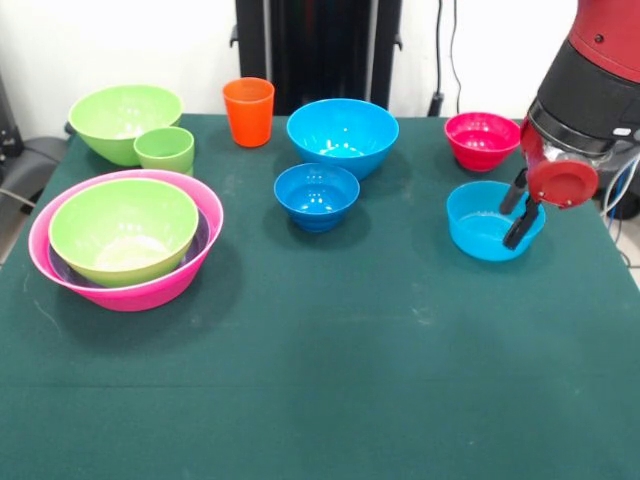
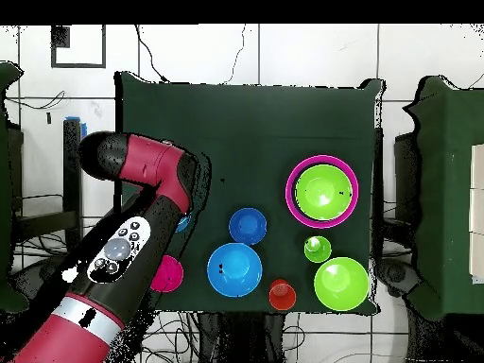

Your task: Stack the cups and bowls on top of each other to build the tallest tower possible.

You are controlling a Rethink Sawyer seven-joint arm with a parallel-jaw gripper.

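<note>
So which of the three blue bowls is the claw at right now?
The shallow light blue plastic bowl beside the small red bowl; the claw is above it, the other two blue bowls sit mid-table.

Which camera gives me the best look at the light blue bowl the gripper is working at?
The front view. There the light blue bowl shows nearly whole, with the gripper reaching over its rim, fingers apart. In the overhead view the arm covers it almost entirely; only a blue sliver peeks out beside the arm.
</note>
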